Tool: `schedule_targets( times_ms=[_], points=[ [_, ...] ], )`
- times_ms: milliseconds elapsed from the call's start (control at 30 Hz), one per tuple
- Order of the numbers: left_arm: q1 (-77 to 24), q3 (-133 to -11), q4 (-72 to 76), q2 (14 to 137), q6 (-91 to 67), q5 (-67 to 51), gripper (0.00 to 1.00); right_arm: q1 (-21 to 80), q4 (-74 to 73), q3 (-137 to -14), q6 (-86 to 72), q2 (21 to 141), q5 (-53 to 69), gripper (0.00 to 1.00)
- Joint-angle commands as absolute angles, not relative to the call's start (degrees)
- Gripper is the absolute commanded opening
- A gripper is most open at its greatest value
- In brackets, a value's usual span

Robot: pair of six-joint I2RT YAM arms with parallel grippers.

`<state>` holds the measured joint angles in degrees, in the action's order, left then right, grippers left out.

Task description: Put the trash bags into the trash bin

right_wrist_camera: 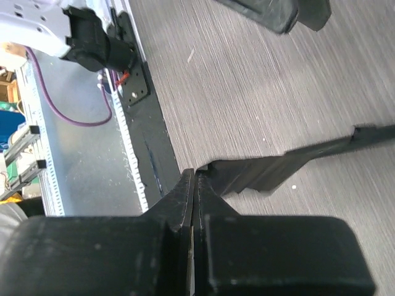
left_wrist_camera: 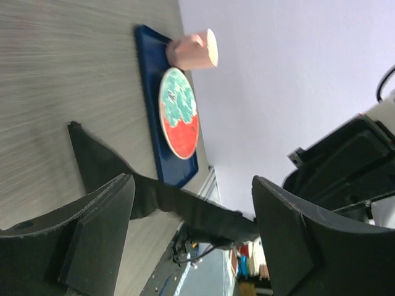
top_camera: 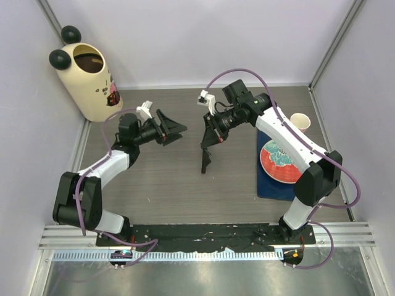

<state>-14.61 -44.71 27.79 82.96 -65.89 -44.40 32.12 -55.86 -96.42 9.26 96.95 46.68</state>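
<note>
The black trash bag [top_camera: 205, 157] hangs as a folded strip from my right gripper [top_camera: 213, 132], which is shut on its top edge above the middle of the table. In the right wrist view the shut jaws [right_wrist_camera: 194, 185] pinch the bag [right_wrist_camera: 290, 166], which trails off to the right. My left gripper [top_camera: 176, 131] is open and empty, just left of the bag and pointing at it. In the left wrist view the bag [left_wrist_camera: 105, 169] shows beyond the open gripper [left_wrist_camera: 194, 234]. The cream trash bin [top_camera: 86, 80] with black ball ears stands at the far left corner.
A blue tray [top_camera: 266, 185] with a red-and-teal plate [top_camera: 281, 161] lies on the right under my right arm. A mug stands behind it. The plate [left_wrist_camera: 179, 114] and cup [left_wrist_camera: 194, 50] also show in the left wrist view. White walls enclose the table.
</note>
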Motion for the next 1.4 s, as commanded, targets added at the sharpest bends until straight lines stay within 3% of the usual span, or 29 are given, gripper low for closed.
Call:
schedule_targets(
  times_ms=[0, 233, 400, 567, 633, 733, 800, 867, 1100, 1367],
  points=[
    [-7.84, -42.19, 23.73, 77.35, -59.01, -46.22, 0.81, 31.64, -51.33, -101.86, 5.11, 97.56, 51.32, 0.01],
    [-5.98, -43.77, 8.01, 62.77, -31.33, -51.25, 0.86, 30.85, -39.31, -104.5, -9.63, 97.91, 53.26, 0.01],
    [-9.75, -43.59, 7.9, 57.04, -27.07, -46.77, 0.96, 30.85, -23.31, -103.27, -22.57, 98.0, 53.17, 0.01],
    [-16.24, -46.74, 10.9, 59.32, -24.01, -36.07, 0.98, 30.85, -15.83, -103.63, -30.14, 99.14, 52.82, 0.01],
    [-17.49, -48.16, 6.96, 62.04, -22.59, -32.53, 0.98, 31.03, -18.26, -103.36, -29.1, 99.92, 52.74, 0.01],
    [-17.58, -49.13, 1.08, 66.17, -17.42, -35.84, 0.86, 28.05, -31.48, -101.97, -18.85, 100.63, 51.07, 0.01],
    [-19.76, -49.92, -6.63, 68.45, -9.55, -37.87, 0.78, 22.7, -36.8, -98.46, -10.08, 99.41, 48.18, 0.19],
    [-24.84, -51.06, -10.7, 71.53, -4.16, -37.54, 0.75, 19.27, -43.75, -93.44, -5.12, 98.35, 44.67, 0.19],
    [-38.22, -51.41, -5.55, 82.42, 2.37, -26.99, 0.86, 8.62, -48.43, -84.99, 1.32, 98.26, 39.82, 0.22],
    [-43.41, -57.39, 2.09, 96.05, -3.86, -23.74, 0.84, 3.35, -49.39, -84.9, 3.07, 97.65, 38.84, 0.22]
  ],
)
